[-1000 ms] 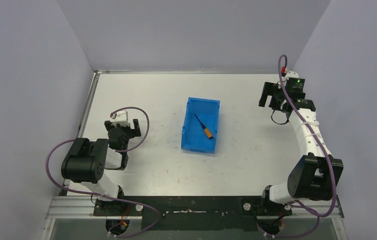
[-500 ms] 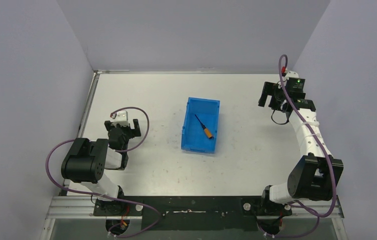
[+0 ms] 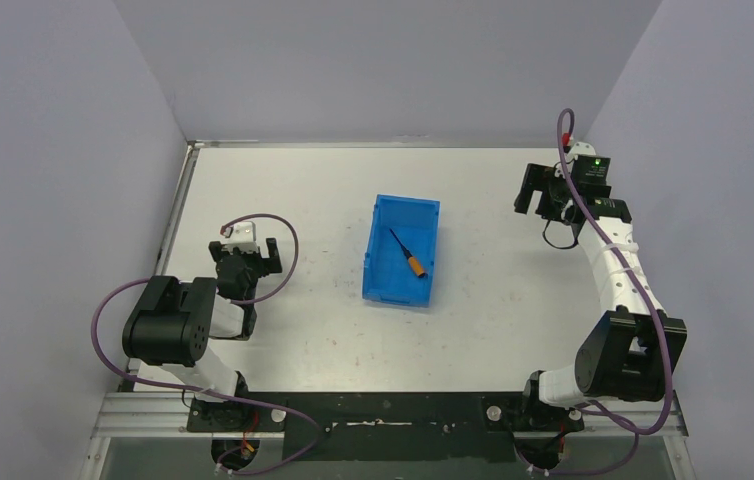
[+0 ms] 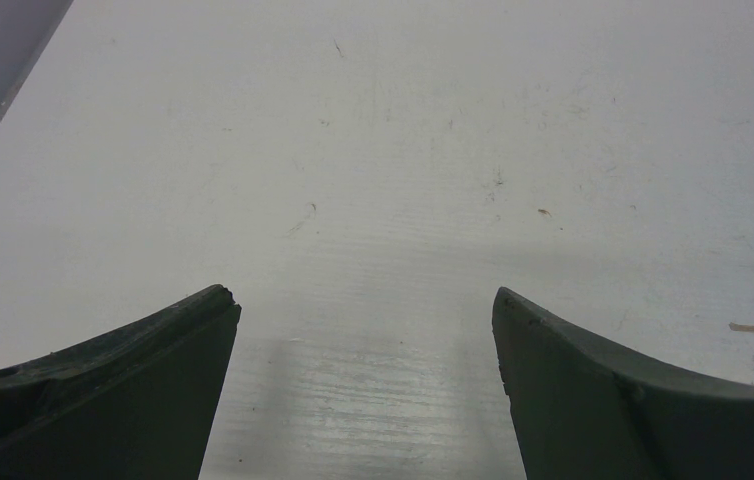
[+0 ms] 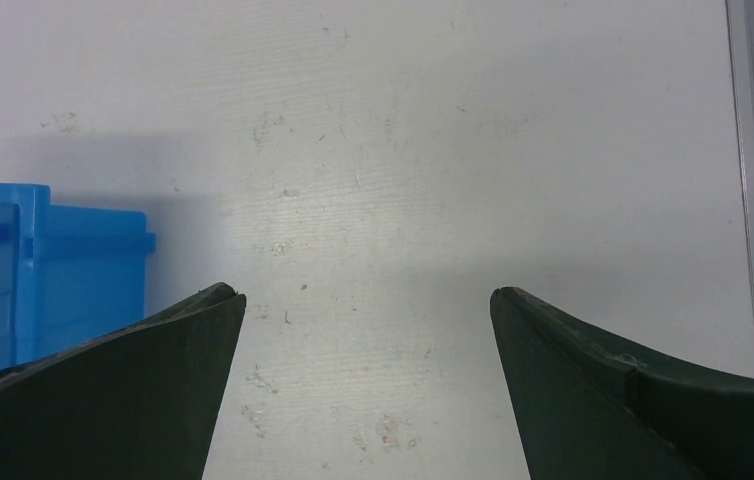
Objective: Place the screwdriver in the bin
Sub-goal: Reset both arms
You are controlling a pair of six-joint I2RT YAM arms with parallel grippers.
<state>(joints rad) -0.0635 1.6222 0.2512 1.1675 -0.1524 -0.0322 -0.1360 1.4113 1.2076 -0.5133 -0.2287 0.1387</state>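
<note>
While left tool and right tool gape wide, screwdriver lies inside bin

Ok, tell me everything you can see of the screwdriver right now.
The screwdriver is small and slim: a short orange handle, plastic by its look, and a thin black shaft. It lies flat on the floor of the blue bin, diagonally, tip toward the far left corner, handle toward the near right wall. Nothing but the bin touches it; neither wrist view shows it.
</note>
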